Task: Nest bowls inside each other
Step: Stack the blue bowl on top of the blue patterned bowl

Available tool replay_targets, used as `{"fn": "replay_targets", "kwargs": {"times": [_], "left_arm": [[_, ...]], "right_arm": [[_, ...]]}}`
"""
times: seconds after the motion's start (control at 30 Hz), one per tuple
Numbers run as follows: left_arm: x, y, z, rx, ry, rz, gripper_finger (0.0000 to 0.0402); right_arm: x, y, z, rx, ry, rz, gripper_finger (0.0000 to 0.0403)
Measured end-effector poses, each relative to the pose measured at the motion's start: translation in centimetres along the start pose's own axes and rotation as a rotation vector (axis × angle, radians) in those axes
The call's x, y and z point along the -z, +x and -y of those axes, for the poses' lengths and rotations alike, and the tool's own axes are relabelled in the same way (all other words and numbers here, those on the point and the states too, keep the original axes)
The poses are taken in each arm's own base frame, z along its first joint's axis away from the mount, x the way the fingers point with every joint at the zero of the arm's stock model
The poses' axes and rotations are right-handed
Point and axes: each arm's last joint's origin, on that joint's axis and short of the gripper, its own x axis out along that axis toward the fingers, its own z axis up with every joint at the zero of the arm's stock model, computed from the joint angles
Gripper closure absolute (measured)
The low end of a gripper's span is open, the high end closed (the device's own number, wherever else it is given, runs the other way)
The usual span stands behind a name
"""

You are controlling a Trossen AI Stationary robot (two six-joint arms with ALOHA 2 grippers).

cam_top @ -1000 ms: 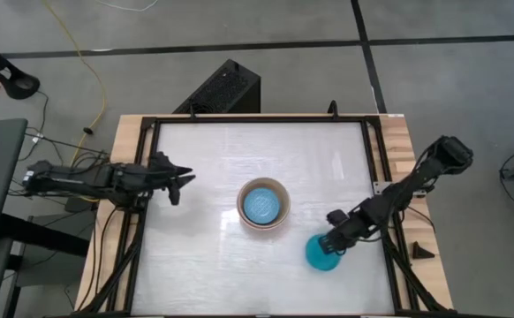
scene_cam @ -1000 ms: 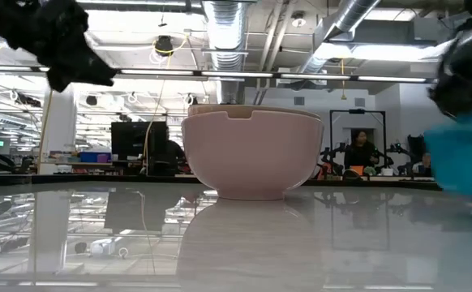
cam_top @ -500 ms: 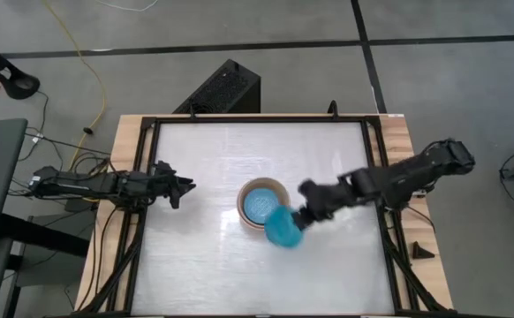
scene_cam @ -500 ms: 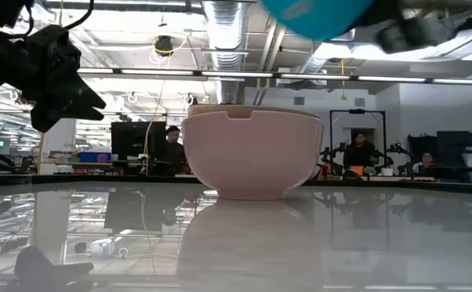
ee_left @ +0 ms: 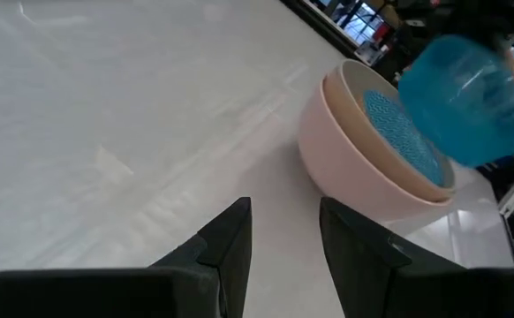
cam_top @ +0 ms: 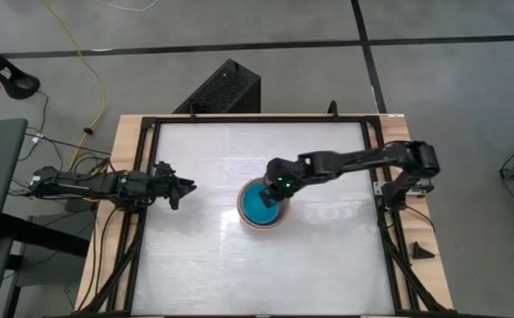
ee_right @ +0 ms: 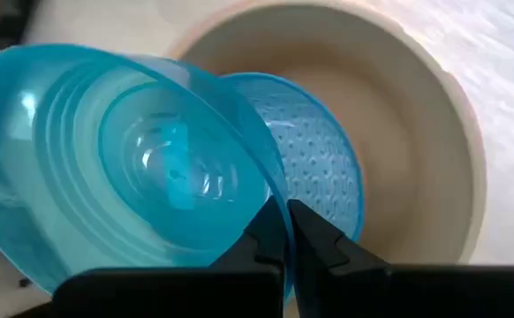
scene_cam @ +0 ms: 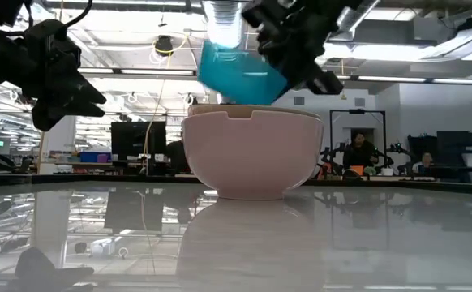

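At the table's middle stands a stack: a salmon-pink bowl (scene_cam: 252, 158) holds a grey-beige bowl (ee_right: 434, 115), and a light blue bowl (ee_right: 328, 177) lies inside that. A teal bowl (scene_cam: 238, 73) hangs tilted just above the stack, with my right gripper (cam_top: 277, 191) shut on it. My left gripper (cam_top: 186, 184) hovers open by the table's left edge, above the tabletop, pointing at the stack with nothing between its fingers (ee_left: 230, 243). My right gripper pinches the teal bowl's rim (ee_right: 275, 199) between its two fingers, one inside the bowl and one outside. The fingers slant down from the table's right side. The bowl is lifted clear and tilted over the stack's opening.
A black frame (cam_top: 372, 159) runs round the white tabletop (cam_top: 213, 256), and wooden strips lie outside it. Bare tabletop lies on all sides of the stack. A black box (cam_top: 222, 88) stands on the floor beyond the far edge.
My right gripper has lifted the teal bowl off the table's near right part and carried it up and toward the left, to just over the stack, turning as it went. My left gripper has sunk a little near the left edge.
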Motion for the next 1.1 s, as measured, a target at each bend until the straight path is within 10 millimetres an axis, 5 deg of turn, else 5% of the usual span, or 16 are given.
{"fn": "replay_targets", "kwargs": {"times": [0.7, 1.1], "left_arm": [[0.0, 0.0, 0.1, 0.026, -0.021, -0.01, 0.0278], [0.0, 0.0, 0.1, 0.026, -0.022, -0.01, 0.0278]], "right_arm": [[-0.5, 1.2, 0.4, 0.107, 0.004, -0.064, 0.0331], [-0.5, 1.1, 0.8, 0.135, -0.01, -0.087, 0.0233]]}}
